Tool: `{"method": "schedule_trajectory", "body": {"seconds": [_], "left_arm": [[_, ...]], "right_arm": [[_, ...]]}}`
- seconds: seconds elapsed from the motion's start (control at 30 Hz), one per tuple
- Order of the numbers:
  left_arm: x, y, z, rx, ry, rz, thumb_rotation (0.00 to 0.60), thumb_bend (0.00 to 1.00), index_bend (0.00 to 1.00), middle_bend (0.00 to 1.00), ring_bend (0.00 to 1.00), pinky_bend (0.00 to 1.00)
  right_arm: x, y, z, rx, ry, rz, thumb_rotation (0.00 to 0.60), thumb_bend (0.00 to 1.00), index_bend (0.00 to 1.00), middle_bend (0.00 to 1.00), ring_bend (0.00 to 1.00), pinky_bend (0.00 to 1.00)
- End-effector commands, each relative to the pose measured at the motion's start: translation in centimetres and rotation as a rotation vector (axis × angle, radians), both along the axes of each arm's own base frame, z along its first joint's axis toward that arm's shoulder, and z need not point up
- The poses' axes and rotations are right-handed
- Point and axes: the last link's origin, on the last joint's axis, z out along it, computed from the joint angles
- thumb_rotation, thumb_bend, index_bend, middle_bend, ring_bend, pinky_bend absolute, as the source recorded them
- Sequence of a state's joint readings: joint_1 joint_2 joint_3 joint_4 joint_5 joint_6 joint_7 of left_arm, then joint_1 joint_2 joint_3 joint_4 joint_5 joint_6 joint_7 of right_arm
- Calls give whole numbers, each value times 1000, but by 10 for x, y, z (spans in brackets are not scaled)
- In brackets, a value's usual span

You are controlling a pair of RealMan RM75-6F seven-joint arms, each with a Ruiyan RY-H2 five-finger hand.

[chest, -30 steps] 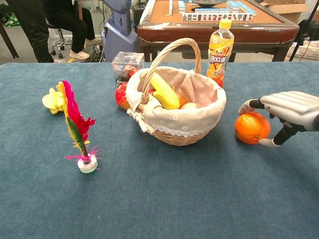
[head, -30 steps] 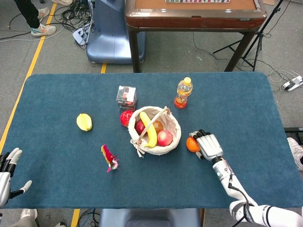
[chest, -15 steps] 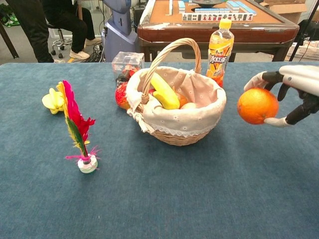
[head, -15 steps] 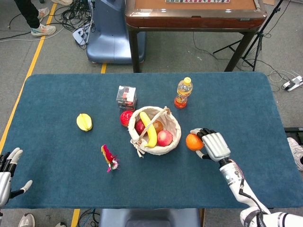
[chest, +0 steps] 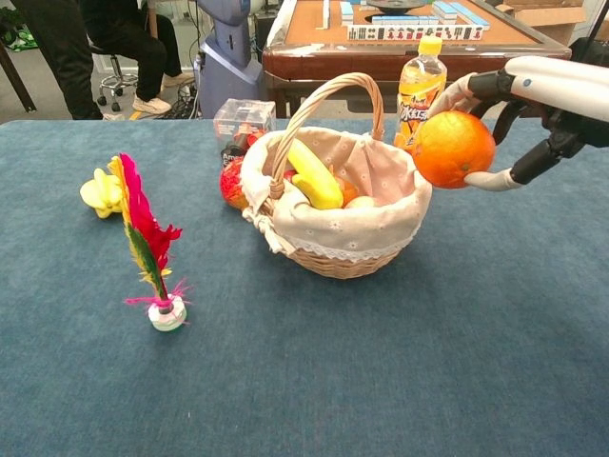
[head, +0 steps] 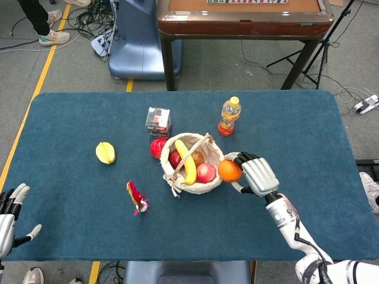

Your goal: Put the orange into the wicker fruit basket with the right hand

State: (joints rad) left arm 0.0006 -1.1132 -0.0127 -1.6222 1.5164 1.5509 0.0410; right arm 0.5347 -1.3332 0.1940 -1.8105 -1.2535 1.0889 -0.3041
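Observation:
My right hand (head: 256, 174) (chest: 533, 109) grips the orange (head: 230, 170) (chest: 453, 149) in the air, just beside the right rim of the wicker fruit basket (head: 214, 179) (chest: 347, 238). The basket has a pale cloth lining and an arched handle, and holds a banana (head: 186, 161) (chest: 312, 175), an apple (head: 205, 173) and other fruit. My left hand (head: 8, 219) hovers open at the table's near left edge, seen only in the head view.
An orange drink bottle (head: 229, 116) (chest: 421, 92) stands behind the basket. A clear box (head: 158, 122) and red fruit (head: 157, 148) sit at the basket's back left. A yellow starfruit (head: 105, 152) and a feathered shuttlecock (head: 137, 197) (chest: 149, 248) lie to the left.
The right hand lifted the orange off the table and carried it up and left, from beside the basket to level with its right rim. The left hand stayed put.

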Motion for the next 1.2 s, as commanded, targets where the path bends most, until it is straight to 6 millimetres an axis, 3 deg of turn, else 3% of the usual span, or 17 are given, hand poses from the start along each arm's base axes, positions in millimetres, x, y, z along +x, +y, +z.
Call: {"method": "schedule_trajectory", "body": {"seconds": [0.03, 0.27, 0.57, 0.93, 1.2], "left_arm": [[0, 0, 1, 2, 0, 0, 600, 219, 25, 0, 0, 0], [-1, 0, 0, -6, 0, 9, 600, 219, 24, 0, 0, 0], [-1, 1, 1, -6, 1, 7, 600, 219, 24, 0, 0, 0], [-5, 1, 5, 5, 5, 20, 600, 219, 24, 0, 0, 0], [-2, 5, 3, -2, 5, 5, 600, 219, 25, 0, 0, 0]], "right_arm": [[10, -3, -7, 13, -5, 9, 600, 341, 239, 219, 222, 374], [17, -7, -15, 27, 22, 15, 600, 341, 129, 128, 168, 374], [11, -3, -5, 11, 36, 11, 600, 341, 113, 116, 159, 374], [-53, 33, 50, -183, 138, -21, 600, 341, 113, 153, 159, 374], [-98, 75, 83, -254, 151, -101, 600, 341, 113, 177, 159, 374]]}}
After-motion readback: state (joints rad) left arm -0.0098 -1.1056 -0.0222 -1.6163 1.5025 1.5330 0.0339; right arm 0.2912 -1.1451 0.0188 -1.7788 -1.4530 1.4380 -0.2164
